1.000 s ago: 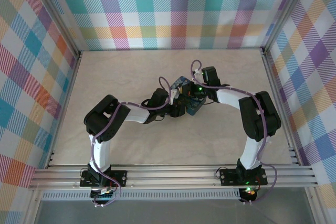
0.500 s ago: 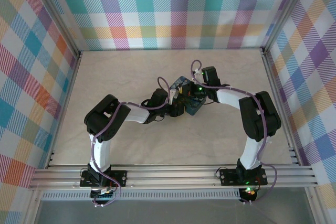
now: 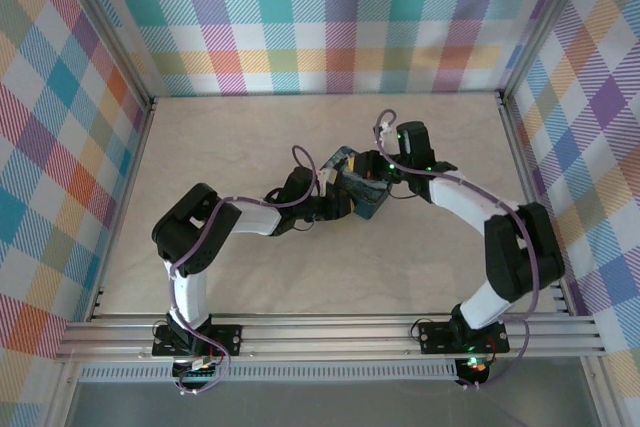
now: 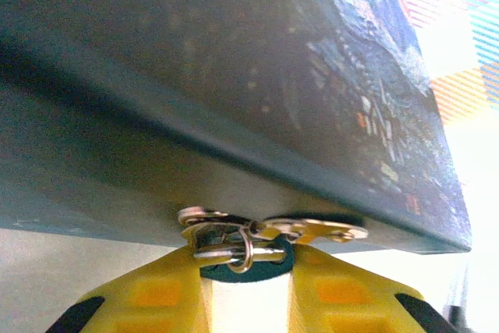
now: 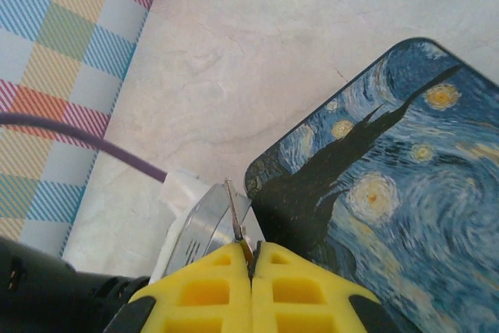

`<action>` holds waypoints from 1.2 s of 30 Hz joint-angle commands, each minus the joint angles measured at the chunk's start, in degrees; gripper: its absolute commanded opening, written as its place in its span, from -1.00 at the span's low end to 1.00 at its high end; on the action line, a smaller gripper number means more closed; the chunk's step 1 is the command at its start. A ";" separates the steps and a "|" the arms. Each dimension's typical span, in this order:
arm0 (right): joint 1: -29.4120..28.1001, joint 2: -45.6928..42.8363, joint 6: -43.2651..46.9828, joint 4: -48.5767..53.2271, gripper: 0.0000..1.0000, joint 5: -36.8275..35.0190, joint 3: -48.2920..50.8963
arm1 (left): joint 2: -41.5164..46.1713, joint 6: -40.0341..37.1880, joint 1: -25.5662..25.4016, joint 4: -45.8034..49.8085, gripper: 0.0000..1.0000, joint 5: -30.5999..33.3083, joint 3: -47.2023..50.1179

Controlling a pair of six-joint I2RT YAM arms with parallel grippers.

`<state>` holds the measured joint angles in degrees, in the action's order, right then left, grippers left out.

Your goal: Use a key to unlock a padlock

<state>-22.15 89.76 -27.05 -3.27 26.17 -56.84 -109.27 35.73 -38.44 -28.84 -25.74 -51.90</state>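
Yellow fingers fill the near view: the left gripper (image 4: 248, 280) looks clamped on the padlock (image 4: 257, 271), a blue-grey sliver wedged between its pads. Steel rings (image 4: 232, 244) and a brass tab (image 4: 316, 229) bunch just above it, tight under the edge of the box (image 4: 234, 76). Over on the other arm, the right gripper (image 5: 251, 260) is pressed together on the key (image 5: 233, 210), a thin blade poking up just beside the box's corner. The danger lies in that slim hold: a brush against the box or the left wrist could twist the key or flick it out. The lock may also swivel on its rings, sending the tip skating past. Which way the keyhole faces cannot be told, and the lock's body is mostly buried between the pads. From above, both grippers meet in a dark tangle at the box, with lock and key too small to pick out.
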 commanded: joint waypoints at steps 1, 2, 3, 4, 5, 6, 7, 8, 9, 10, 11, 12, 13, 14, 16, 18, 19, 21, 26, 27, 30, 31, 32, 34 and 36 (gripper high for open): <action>-0.60 -4.50 4.03 0.67 -1.00 -2.99 4.52 | 3.13 5.58 0.29 -0.36 -0.52 -4.30 -0.93; -0.83 -6.00 4.84 1.00 -1.00 -3.82 5.95 | 3.56 6.26 0.29 -0.04 -0.52 -4.50 -0.93; -1.04 -7.71 5.62 1.38 -1.00 -4.59 7.30 | 4.09 6.58 0.30 0.35 -0.52 -4.62 -0.97; -1.29 -9.19 6.21 1.67 -1.00 -5.57 8.63 | 4.60 6.77 0.29 1.11 -0.52 -4.58 -1.02; -1.61 -10.88 6.83 1.87 -1.00 -6.56 10.05 | 5.15 6.81 0.33 2.20 -0.52 -4.35 -1.26; -1.94 -12.68 7.29 1.80 -1.00 -7.43 11.59 | 5.73 6.77 0.29 3.06 -0.52 -4.32 -1.29; -2.29 -14.15 7.59 1.58 -1.00 -8.22 13.02 | 6.18 6.89 0.29 3.58 -0.53 -4.28 -1.35; -2.73 -15.63 7.77 1.06 -1.00 -9.03 14.64 | 6.59 7.20 0.26 4.56 -0.53 -4.13 -1.58; -3.25 -17.10 8.04 0.66 -1.00 -9.73 16.05 | 6.99 7.53 0.32 5.44 -0.54 -4.12 -1.82; -3.77 -18.14 8.23 0.20 -1.00 -10.46 17.20 | 7.19 7.99 0.31 6.49 -0.54 -4.07 -2.24; -4.48 -19.24 8.39 -0.33 -1.00 -11.36 18.48 | 7.34 8.39 0.29 7.64 -0.55 -4.06 -2.64; -5.08 -20.07 8.41 -0.86 -1.00 -12.04 19.58 | 7.46 8.61 0.31 8.24 -0.57 -4.21 -2.98; -5.77 -20.84 8.42 -1.43 -1.00 -12.72 20.64 | 7.47 9.16 0.29 8.75 -0.58 -4.19 -3.27; -6.54 -21.46 8.55 -2.02 -1.00 -13.44 21.76 | 7.53 9.66 0.35 9.59 -0.59 -3.99 -3.51; -8.03 -22.60 8.83 -2.68 -1.00 -15.05 23.44 | 7.50 10.07 0.30 10.11 -0.61 -4.27 -4.01; -9.48 -23.70 8.87 -3.55 -1.00 -16.90 25.24 | 7.50 11.03 0.29 9.88 -0.62 -4.40 -4.09; -9.94 -24.12 8.69 -4.06 -1.00 -17.35 26.08 | 7.50 11.52 0.30 9.68 -0.62 -4.62 -4.10; -10.82 -24.86 8.22 -5.22 -1.00 -17.89 27.77 | 7.44 12.69 0.33 9.25 -0.63 -4.98 -4.32; -12.19 -25.51 7.34 -6.16 -1.00 -18.77 30.67 | 7.63 14.18 0.29 8.75 -0.63 -5.31 -4.44; -12.30 -25.46 7.15 -6.42 -1.00 -18.92 31.13 | 7.67 14.37 0.29 8.71 -0.63 -5.33 -4.50; -12.49 -24.87 6.79 -7.27 -1.00 -19.14 32.20 | 7.80 14.51 0.29 8.90 -0.63 -5.38 -4.64; -12.56 -24.68 6.75 -7.72 -1.00 -19.21 32.52 | 7.80 14.40 0.32 9.14 -0.63 -5.33 -4.72; -12.56 -24.23 6.66 -8.22 -1.00 -19.31 32.81 | 7.70 14.29 0.30 9.28 -0.63 -5.34 -4.84; -12.55 -23.38 6.87 -9.15 -1.00 -19.34 33.22 | 7.69 14.28 0.29 9.42 -0.62 -5.38 -4.79; -12.57 -22.23 7.48 -10.26 -1.00 -19.23 33.46 | 7.73 14.33 0.29 9.50 -0.63 -5.39 -4.80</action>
<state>-34.24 66.19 -20.08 -9.74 7.33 -24.01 -103.94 49.30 -38.44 -18.26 -29.54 -55.16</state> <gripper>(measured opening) 0.063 0.203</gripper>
